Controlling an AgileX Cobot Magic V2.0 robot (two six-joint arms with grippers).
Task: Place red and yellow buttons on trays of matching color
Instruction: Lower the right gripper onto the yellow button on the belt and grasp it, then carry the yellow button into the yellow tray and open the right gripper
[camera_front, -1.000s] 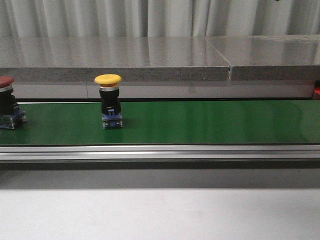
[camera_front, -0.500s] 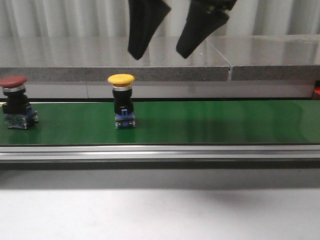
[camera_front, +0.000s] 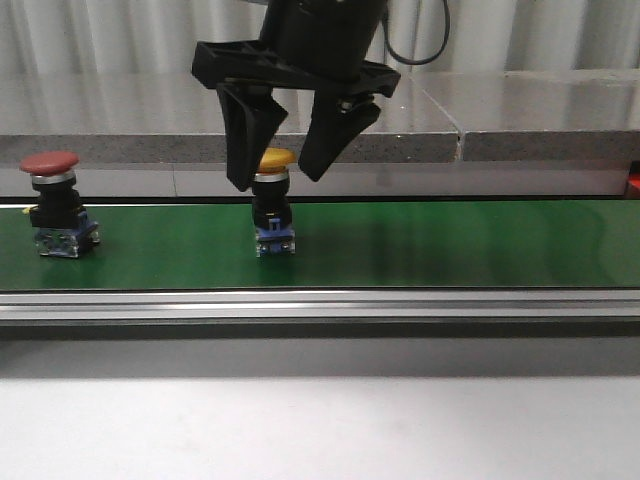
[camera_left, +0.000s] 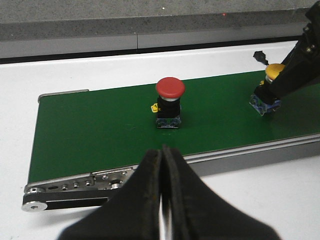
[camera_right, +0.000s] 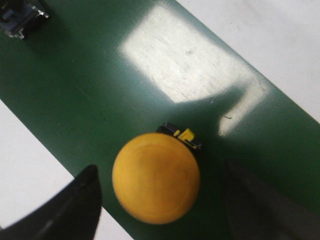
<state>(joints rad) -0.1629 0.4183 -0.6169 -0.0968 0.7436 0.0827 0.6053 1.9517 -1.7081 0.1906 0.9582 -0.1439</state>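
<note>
A yellow button stands upright on the green belt. My right gripper is open, with one finger on each side of the yellow cap and not touching it. From the right wrist, the yellow button sits between the spread tips of the right gripper. A red button stands near the belt's left end. The left wrist view shows my left gripper shut and empty over the white table, short of the red button. The trays are out of view.
A silver rail runs along the belt's near edge, and a grey stone ledge lies behind it. The belt's roller end is to the left. White tabletop lies in front. A small red-orange edge shows at far right.
Both buttons have travelled right along the belt. My right gripper has come down from above and now straddles the yellow button's cap.
</note>
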